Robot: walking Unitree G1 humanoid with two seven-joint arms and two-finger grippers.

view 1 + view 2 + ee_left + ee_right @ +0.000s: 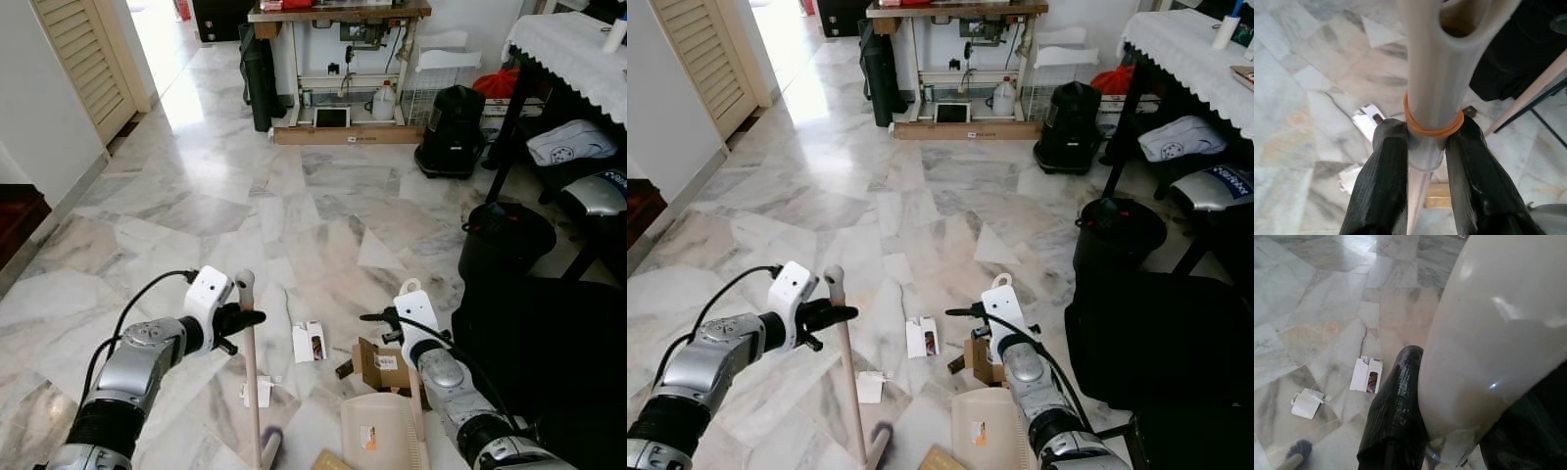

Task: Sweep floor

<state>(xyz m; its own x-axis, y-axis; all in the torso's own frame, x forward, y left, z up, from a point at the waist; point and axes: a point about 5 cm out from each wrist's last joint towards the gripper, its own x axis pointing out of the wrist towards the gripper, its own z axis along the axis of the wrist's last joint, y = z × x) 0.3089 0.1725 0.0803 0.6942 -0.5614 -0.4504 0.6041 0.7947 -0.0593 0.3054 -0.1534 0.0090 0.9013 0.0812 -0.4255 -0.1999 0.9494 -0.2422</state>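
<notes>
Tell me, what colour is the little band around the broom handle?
Orange. The band circles the pale broom handle just above the left gripper, whose fingers clamp the handle; the left wrist view shows it best.

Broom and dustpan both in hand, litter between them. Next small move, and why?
Probably draw the broom toward the dustpan. The left gripper is clamped on the handle near its top, the right gripper holds the dustpan, and the white box and paper scrap lie loose on the floor between them.
</notes>
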